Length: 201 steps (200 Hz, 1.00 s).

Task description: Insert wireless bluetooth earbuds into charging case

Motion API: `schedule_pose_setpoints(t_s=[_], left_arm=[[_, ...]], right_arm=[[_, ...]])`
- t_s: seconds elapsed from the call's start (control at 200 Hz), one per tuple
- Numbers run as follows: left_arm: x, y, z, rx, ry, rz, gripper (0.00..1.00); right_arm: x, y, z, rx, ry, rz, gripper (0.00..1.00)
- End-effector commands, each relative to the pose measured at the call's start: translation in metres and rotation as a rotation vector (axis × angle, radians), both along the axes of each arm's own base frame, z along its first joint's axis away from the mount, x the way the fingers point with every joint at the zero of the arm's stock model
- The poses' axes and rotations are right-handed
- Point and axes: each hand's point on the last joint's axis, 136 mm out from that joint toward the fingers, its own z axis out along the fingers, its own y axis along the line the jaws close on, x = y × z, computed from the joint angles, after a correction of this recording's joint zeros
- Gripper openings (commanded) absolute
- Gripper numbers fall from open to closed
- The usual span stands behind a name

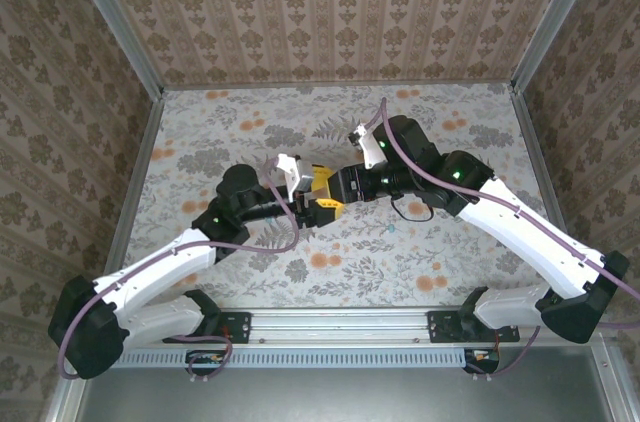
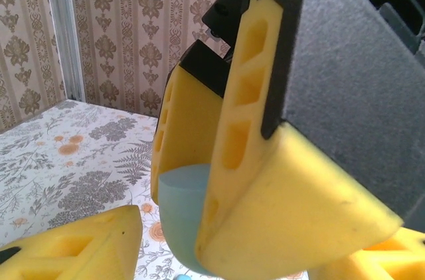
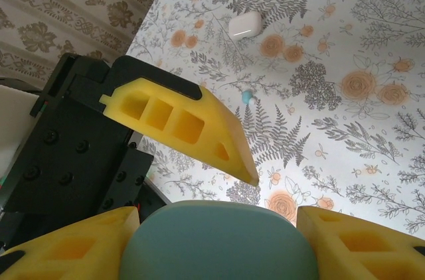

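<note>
Earbud [image 3: 247,96], teal, lies loose on the table [image 3: 372,41], well apart from the case [image 2: 186,207] that your right gripper [image 3: 216,243] clamps. Your left gripper [image 2: 219,260] gapes wide beside it. The lid looks closed, perhaps; next, close your left gripper on the case and let go with the right.

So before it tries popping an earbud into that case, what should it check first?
1. Grip on the charging case: ok, the right gripper has a finger on each side.
2. Case lid open: cannot tell, no lid or seam is visible.
3. Earbud in the left gripper: not ok, its fingers stand wide apart, holding no earbud.
4. Earbud located: ok, a teal earbud lies loose on the table.
5. Room between the grippers: cannot tell, they are very close and contact is unclear.
</note>
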Motion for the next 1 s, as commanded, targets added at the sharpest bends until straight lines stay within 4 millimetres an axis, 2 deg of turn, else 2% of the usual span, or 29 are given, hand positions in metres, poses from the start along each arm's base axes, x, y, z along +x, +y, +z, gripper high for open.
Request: schedule_pose_setpoints(t_s=[0.0,0.28,0.36,0.41,0.475,0.59,0.7,0.805,0.95,1.0], left_arm=[[0.0012,-0.0046,0.0202,-0.046,-0.051,-0.002,0.61],[0.0016,-0.0075,0.0179,-0.046,-0.058,-0.007,0.46],[0.0007,-0.0066,0.0194,-0.050,-0.066,-0.006,0.39],[0.0060,-0.0052,0.0191,-0.048,-0.067,0.029,0.36],[0.0065,-0.0039,0.0203,-0.053,-0.068,0.037,0.38],[0.0064,-0.0023,0.0223,-0.062,-0.064,0.045,0.53],[0.0063,-0.0015,0.0238,-0.076,-0.058,0.047,0.54],[0.0053,-0.0019,0.0243,-0.081,-0.058,0.041,0.50],[0.0043,-0.0015,0.0221,-0.070,-0.063,0.036,0.36],[0.0037,-0.0013,0.0214,-0.066,-0.065,0.036,0.35]], right_arm=[[-0.0001,-0.0005,0.0127,0.016,-0.027,-0.010,0.42],[-0.0008,0.0007,0.0116,0.020,-0.016,-0.010,0.42],[-0.0008,0.0005,0.0104,0.017,-0.014,-0.012,0.42],[-0.0007,0.0007,0.0094,0.015,-0.013,-0.013,0.42],[-0.0004,0.0003,0.0083,0.010,-0.014,-0.013,0.42],[0.0003,0.0003,0.0087,0.015,-0.013,-0.018,0.43],[-0.0005,0.0026,0.0109,0.033,-0.015,-0.014,0.43],[-0.0008,0.0045,0.0115,0.050,-0.010,-0.013,0.42],[-0.0022,0.0049,0.0144,0.058,-0.010,-0.010,0.43],[-0.0022,0.0041,0.0143,0.056,-0.010,-0.012,0.43]])
